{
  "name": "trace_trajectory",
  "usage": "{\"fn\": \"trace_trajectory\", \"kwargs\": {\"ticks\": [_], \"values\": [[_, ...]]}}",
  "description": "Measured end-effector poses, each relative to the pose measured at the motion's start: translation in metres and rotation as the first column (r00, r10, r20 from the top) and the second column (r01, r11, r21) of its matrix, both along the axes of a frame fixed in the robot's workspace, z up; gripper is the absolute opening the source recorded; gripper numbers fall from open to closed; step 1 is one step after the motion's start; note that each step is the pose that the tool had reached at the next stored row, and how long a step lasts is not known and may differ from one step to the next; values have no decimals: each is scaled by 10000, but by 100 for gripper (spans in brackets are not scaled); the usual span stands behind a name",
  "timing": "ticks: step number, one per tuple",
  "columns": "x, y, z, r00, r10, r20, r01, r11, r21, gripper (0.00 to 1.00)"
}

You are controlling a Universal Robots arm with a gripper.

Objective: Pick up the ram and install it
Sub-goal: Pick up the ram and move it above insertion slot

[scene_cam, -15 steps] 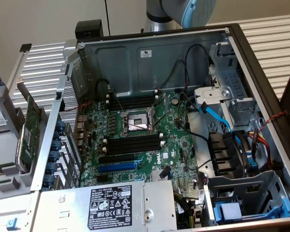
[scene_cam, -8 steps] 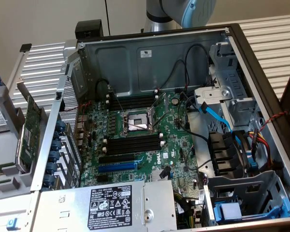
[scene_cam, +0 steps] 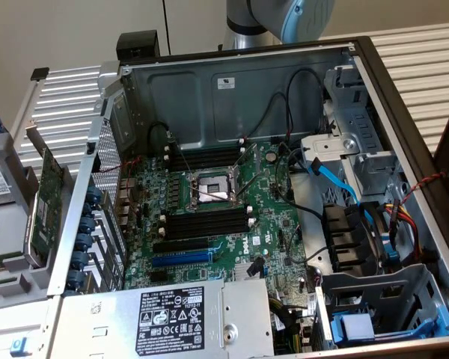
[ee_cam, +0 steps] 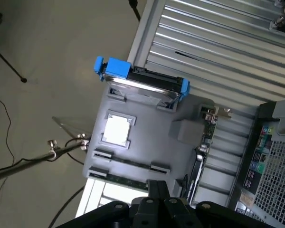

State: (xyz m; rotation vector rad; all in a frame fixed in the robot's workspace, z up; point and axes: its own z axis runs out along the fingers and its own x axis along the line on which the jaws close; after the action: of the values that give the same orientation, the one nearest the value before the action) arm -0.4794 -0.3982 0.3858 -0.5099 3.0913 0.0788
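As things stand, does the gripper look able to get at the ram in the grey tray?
Probably yes. In the wrist view the gripper hangs over the grey tray, near the ram at its edge, and nothing lies over the ram.

Exterior view: even, diffuse indoor light, moderately bright. Inside of the computer case (scene_cam: pixel 232 82) is dimmer, with soft shadow under its back wall. Focus sharp across the frame.

Wrist view: brighter, with white glare on the square plate (ee_cam: pixel 117 129) centre left. Black gripper (ee_cam: pixel 154 209) at the bottom edge is dark and blurred.
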Motion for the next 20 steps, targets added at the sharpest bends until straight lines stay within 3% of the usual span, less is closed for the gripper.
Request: {"fn": "trace_trajectory", "kwargs": {"ticks": [5, 10, 15, 20], "values": [[0, 0, 0, 9959, 909, 0, -909, 9959, -9, 11], [0, 0, 0, 9835, 1810, 0, -1810, 9835, -11, 11], [-1, 0, 0, 9628, 2702, -1, -2702, 9628, -13, 11], [-1, 0, 0, 9343, 3565, -1, -3565, 9343, -14, 11]]}}
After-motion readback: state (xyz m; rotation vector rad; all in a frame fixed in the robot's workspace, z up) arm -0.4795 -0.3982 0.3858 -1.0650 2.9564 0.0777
